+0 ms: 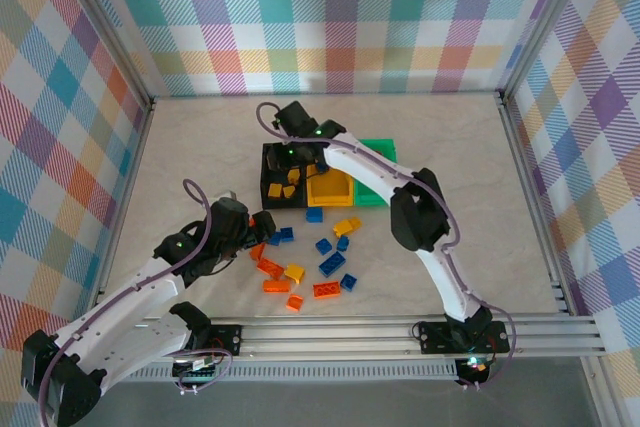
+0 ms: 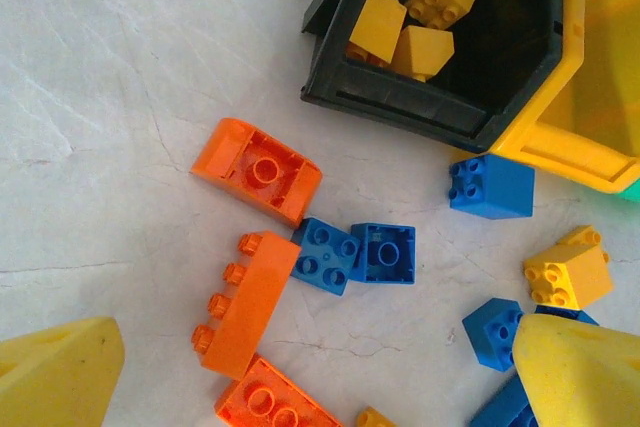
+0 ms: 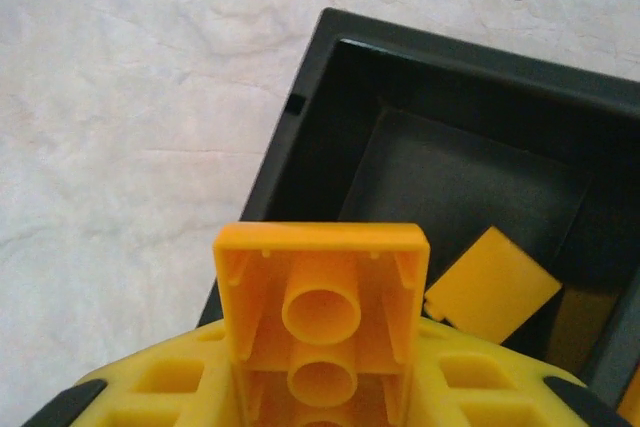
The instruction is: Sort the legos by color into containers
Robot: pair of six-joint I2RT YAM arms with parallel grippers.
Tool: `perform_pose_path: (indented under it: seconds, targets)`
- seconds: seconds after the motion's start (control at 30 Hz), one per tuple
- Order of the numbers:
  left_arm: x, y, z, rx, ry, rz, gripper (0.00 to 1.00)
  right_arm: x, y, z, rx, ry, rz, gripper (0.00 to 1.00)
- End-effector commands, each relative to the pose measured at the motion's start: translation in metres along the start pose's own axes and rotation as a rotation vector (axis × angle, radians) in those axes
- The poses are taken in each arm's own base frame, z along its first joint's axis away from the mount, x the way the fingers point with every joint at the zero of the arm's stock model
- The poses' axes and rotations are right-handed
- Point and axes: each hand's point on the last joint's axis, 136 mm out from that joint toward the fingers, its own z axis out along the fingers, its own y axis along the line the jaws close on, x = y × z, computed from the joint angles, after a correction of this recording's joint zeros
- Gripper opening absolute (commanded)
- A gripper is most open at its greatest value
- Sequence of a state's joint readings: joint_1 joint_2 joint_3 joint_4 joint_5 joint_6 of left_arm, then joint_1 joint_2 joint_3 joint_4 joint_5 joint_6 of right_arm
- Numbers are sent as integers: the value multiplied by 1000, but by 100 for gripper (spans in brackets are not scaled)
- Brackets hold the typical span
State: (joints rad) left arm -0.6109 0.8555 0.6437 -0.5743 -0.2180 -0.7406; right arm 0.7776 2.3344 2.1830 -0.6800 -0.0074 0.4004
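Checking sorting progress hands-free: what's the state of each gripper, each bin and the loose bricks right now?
Right gripper: letting go of a yellow brick, above the black bin.
Left gripper: open, empty, above the table.
Black bin: holds yellow bricks.
Yellow bin: no bricks visible inside.
Green bin: partly hidden by the right arm; contents unclear.
Loose bricks: lying on the table.

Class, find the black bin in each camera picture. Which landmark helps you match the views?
Top external: black bin at picture centre, slightly left.
Left wrist: bin at top right.
Right wrist: bin at upper right.
Landmark: yellow bricks inside it.
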Motion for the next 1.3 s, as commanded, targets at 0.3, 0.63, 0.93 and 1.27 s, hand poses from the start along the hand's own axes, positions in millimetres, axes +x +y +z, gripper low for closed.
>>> perform_pose_path:
  seconds: [0.3,0.63,0.93,1.27]
  targets:
    - [18,3,28,-20,124,26,98,-22,6,-29,1,-49,-12,64]
    - [27,15,59,-144,199,111,93,8,9,-91,-96,-146,54,64]
    - [39,21,85,-212,254,162,68,51,-15,-120,-72,-174,95,64]
    - [51,31,86,-245,280,186,41,61,-29,-130,-48,-194,123,65]
